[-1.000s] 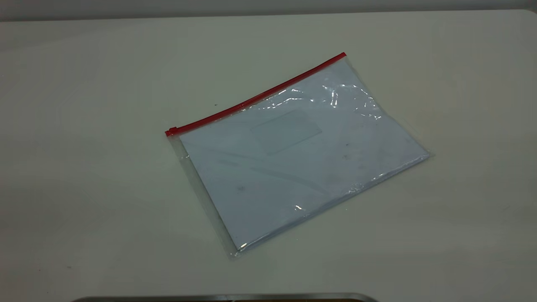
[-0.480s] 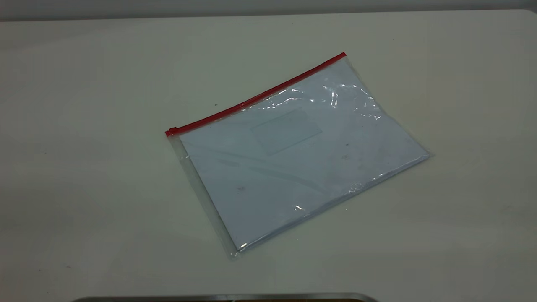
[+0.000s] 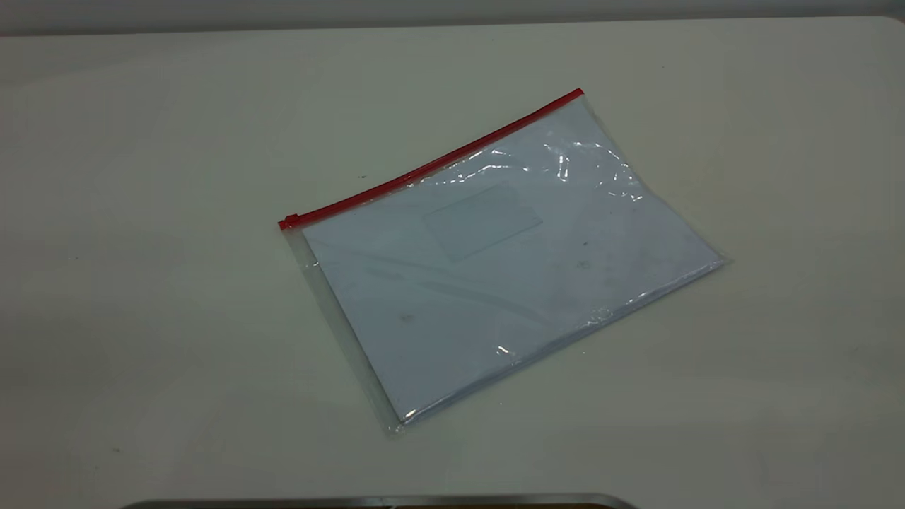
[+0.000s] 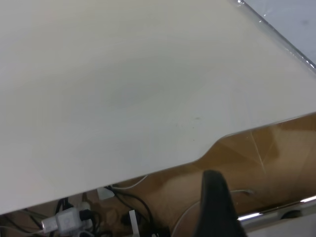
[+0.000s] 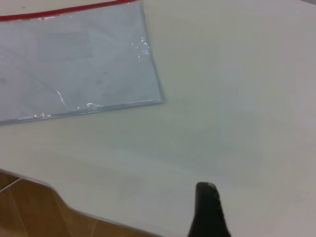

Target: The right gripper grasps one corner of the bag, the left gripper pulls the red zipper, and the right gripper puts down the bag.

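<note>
One bag (image 3: 495,261) lies flat mid-bench (image 3: 141,212), its red zipper (image 3: 431,166) along the far edge. Left wrist view: the left tool (image 4: 217,207) hangs past the bench's edge, grip unreadable. Right wrist view: the right tool (image 5: 207,212) is apart from the bag's corner, grip unreadable.

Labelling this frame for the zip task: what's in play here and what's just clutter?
In play:
- bag, lying flat on the table
- red zipper, slider at its left end
- right gripper, off the bag
- left gripper, near the table edge

Clutter:
- cables and plugs below the table
- metal rim at the exterior view's bottom
</note>
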### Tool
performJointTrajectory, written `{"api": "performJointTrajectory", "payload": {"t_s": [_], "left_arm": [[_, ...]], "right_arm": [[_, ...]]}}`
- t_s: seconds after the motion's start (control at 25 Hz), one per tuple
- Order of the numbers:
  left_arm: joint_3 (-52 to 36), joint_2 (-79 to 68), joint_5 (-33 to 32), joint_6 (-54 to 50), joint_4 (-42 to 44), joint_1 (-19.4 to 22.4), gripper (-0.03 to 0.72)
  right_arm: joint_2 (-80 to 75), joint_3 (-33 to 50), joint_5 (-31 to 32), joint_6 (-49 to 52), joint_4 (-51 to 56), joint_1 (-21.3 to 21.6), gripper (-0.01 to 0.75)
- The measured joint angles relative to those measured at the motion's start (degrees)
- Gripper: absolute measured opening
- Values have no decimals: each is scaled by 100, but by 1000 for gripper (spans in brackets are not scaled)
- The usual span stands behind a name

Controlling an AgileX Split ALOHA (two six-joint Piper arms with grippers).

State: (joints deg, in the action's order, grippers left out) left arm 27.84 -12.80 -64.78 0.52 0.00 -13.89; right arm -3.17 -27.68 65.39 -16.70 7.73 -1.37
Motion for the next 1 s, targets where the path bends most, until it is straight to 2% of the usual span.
{"api": "performJointTrajectory", "payload": {"t_s": [0.16, 0.36, 0.44, 0.64, 1.0], "left_arm": [[0, 0, 0, 0, 0, 94, 562], [0, 407, 4, 0, 0, 849, 562], [0, 714, 4, 0, 0, 1023, 562], [0, 1355, -8, 0, 0, 1080, 562], [0, 1388, -20, 0, 0, 1080, 562]], "right_arm": [[0, 0, 0, 0, 0, 0, 574], [0, 0, 0, 0, 0, 0, 574], [0, 0, 0, 0, 0, 0, 574], [0, 0, 0, 0, 0, 0, 574], [0, 0, 0, 0, 0, 0, 574]]}}
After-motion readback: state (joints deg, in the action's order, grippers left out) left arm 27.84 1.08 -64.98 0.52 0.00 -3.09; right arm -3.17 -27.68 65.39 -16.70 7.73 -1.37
